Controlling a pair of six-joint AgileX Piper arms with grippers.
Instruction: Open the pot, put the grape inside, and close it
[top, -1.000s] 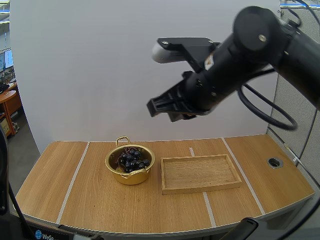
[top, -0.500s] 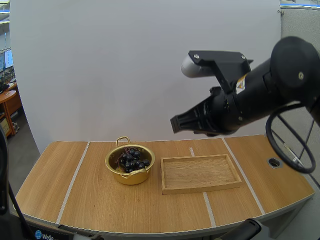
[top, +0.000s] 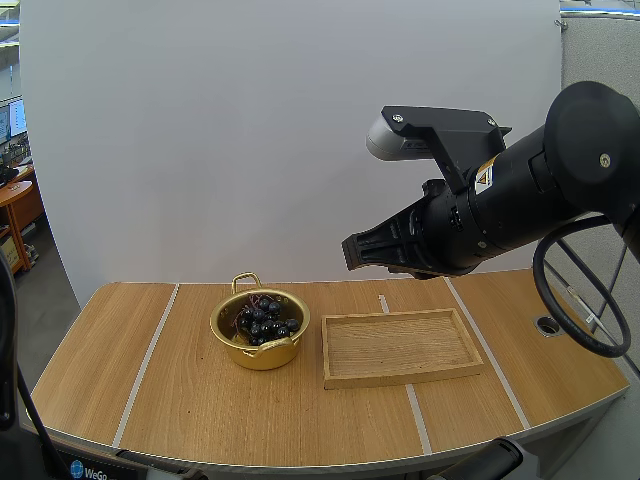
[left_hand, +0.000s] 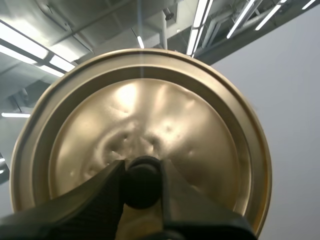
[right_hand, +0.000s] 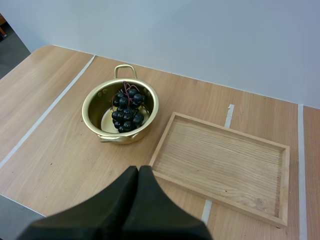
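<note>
A: A wooden surface (top: 180, 390) crossed by pale stripes is seen before a plain white wall. What is carried on it?

B: A shallow wooden tray (top: 400, 378) is set just beside a golden pot (top: 262, 355). The pot is uncovered, and the bunch of grapes (top: 265, 322) is lying inside it.

A: So which step is judged to be in hand?

B: The closing. The opening and the placing of the grapes are taken as done, since the fruit is in the pot and the lid (left_hand: 150, 115) is off.

A: Where is the lid kept?

B: It is held up by the left gripper (left_hand: 142, 172). Its dark knob (left_hand: 142, 185) is pinched between the two fingers. How far it is from the pot cannot be told.

A: And the right gripper (right_hand: 137, 175)?

B: It is raised well above the tray, with nothing held. Its fingers are pressed together into one dark wedge.

A: What is called for next?

B: The lid would need to be carried over the pot, kept level, centred on the rim and lowered until seated. Only then should the knob be released.
</note>
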